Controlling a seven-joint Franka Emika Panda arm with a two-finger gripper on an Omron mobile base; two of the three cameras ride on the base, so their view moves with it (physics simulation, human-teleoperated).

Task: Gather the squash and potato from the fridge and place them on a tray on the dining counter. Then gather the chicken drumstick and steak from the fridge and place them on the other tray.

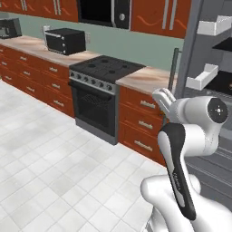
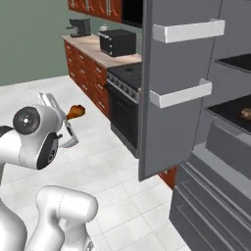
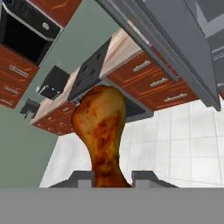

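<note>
My gripper (image 3: 113,177) is shut on the thin end of the chicken drumstick (image 3: 101,127), a golden-brown piece whose fat end points away from the hand. In the right base view the chicken drumstick (image 2: 76,112) hangs in the air over the floor, left of the open fridge door (image 2: 171,122). The grey fridge (image 1: 213,54) stands open with black shelves and white door bins (image 2: 181,93). On a black shelf lies a small pinkish-brown item (image 2: 246,113), too small to identify.
A black stove (image 1: 104,68) sits in the wall counter (image 1: 145,77) beside the fridge. Farther along stand a black toaster oven (image 1: 65,41) and a coffee machine (image 2: 78,25). The white tiled floor (image 1: 54,172) lies wide to the left.
</note>
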